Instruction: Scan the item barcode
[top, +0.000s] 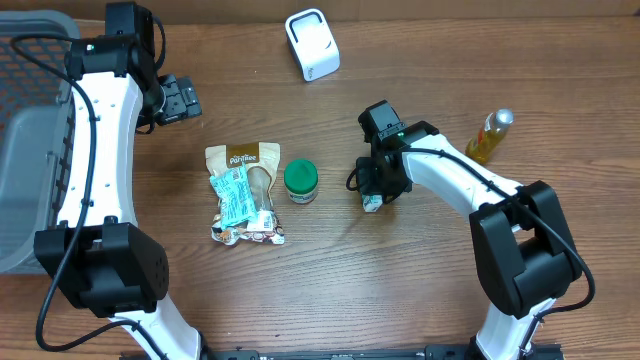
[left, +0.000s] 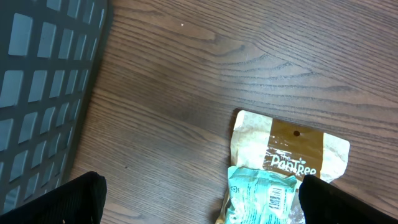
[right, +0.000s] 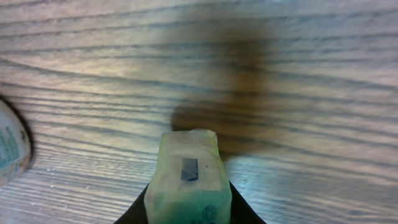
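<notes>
- Nearest the right wrist camera we see the small pale-green carton (right: 188, 180), with the right jaws clamped on its two side faces and its lower end just above the desk (top: 400, 300), or touching it
- From overhead the carton (top: 372, 203) sits right of the green-lidded jar (top: 301, 181) and well short of the white scanner (top: 312, 44) at the far edge
- We judge it light and thin-walled, so it should lift easily but dent under a hard squeeze; a modest pinch ought to do
- Holding the narrow sides seems right to us, since it leaves the broad printed faces bare; a dark patch shows on the face turned to the camera, though we cannot tell if it is the barcode
- The smooth wrapping may slip or twist as the wrist tilts toward the scanner
- The left jaws stand wide apart and hold nothing, above the snack pouch (left: 280, 168) beside the grey basket (left: 43, 81)
</notes>
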